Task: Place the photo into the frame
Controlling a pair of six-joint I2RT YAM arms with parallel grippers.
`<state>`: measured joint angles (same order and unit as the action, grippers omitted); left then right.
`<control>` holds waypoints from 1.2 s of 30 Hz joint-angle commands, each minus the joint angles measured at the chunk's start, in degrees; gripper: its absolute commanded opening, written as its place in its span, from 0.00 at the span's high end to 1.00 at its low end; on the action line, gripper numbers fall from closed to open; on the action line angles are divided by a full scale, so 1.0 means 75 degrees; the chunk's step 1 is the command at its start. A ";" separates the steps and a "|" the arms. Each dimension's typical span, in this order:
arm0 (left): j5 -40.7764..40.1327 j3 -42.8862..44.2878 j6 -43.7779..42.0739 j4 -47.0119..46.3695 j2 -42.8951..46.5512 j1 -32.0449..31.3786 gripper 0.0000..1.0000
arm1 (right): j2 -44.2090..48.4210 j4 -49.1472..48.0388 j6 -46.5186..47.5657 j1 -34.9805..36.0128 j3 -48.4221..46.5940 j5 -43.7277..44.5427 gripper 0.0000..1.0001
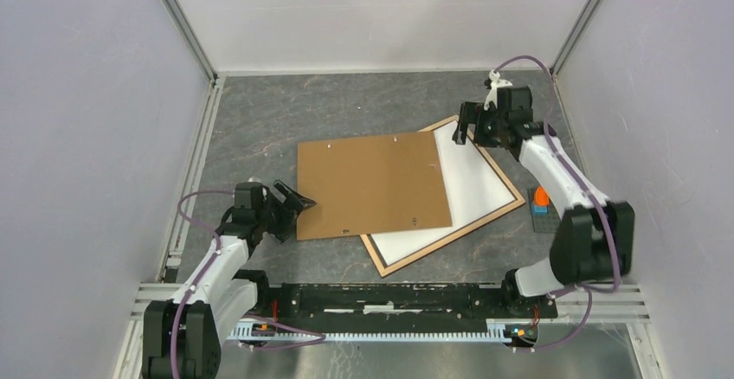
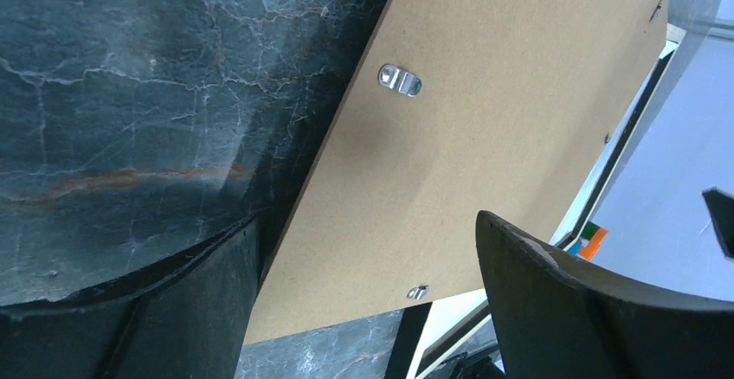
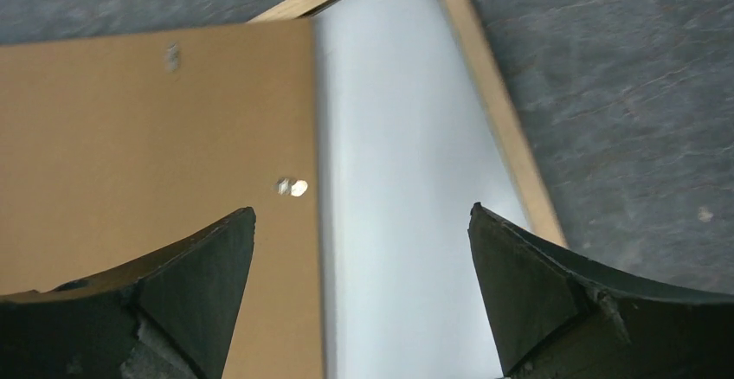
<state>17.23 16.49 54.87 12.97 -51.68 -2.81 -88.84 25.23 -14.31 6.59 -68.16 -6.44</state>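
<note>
Grey marbled table, white walls; backing board half over photo and frame; left gripper, right gripper fingers spread.

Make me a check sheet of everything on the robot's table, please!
Surface: grey marbled table.
Job's things: photo white side up inside the frame; brown backing board lies askew over both.
Clutter: small orange and blue thing at the right edge.
Claws: left claw open at the board's near corner; right claw open above the frame's far corner.
Cables: purple cables loop along both arms.
Surroundings: white walls, metal rails.
</note>
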 commanded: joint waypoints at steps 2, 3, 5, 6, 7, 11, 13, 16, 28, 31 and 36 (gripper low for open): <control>0.0330 -0.0477 0.0428 0.0677 0.0181 -0.0065 0.08 | 0.2334 -0.0789 -0.0830 0.0639 0.2497 -0.2283 0.02; 0.0452 -0.0555 0.0544 0.0644 0.0256 -0.0060 0.11 | 0.2740 -0.1173 -0.1285 0.0794 0.2942 -0.2662 0.02; 0.0702 -0.0685 0.0755 0.0561 0.0399 -0.0071 0.19 | 0.3359 -0.1679 -0.1812 0.0996 0.3684 -0.2992 0.02; 0.0800 -0.0727 0.0845 0.0513 0.0469 -0.0074 0.23 | 0.3639 -0.1709 -0.1874 0.0998 0.3842 -0.2972 0.02; 0.0870 -0.0765 0.0954 0.0509 0.0573 -0.0071 0.27 | 0.3811 -0.1565 -0.1859 0.0994 0.3906 -0.2820 0.02; 0.1135 -0.0870 0.1351 0.0506 0.1020 -0.0098 0.44 | 0.4139 -0.1140 -0.1438 0.0922 0.3719 -0.2200 0.02; 0.1360 -0.1012 0.1605 0.0352 0.1307 -0.0108 0.51 | 0.4217 -0.0931 -0.1372 0.0903 0.3585 -0.1706 0.02; 0.1793 -0.1261 0.1922 -0.0147 0.1724 -0.0131 0.61 | 0.4332 -0.0956 -0.1237 0.0801 0.3558 -0.1304 0.02; 0.2886 -0.1525 0.2500 -0.2652 0.2331 -0.0171 0.51 | 0.4184 -0.0660 -0.0497 0.0139 0.3510 -0.1223 0.02; 0.3160 -0.1464 0.2574 -0.3294 0.1825 -0.0235 0.51 | 0.4153 -0.0709 -0.0493 0.0107 0.3521 -0.1273 0.02; 0.3223 -0.1337 0.2450 -0.3941 0.0985 -0.0510 0.59 | 0.4134 -0.0937 -0.0631 0.0091 0.3697 -0.1432 0.02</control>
<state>38.13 5.17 70.61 -7.27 -41.15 -5.08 -57.84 20.64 -19.20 7.64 -39.66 -16.49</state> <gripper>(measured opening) 0.438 0.982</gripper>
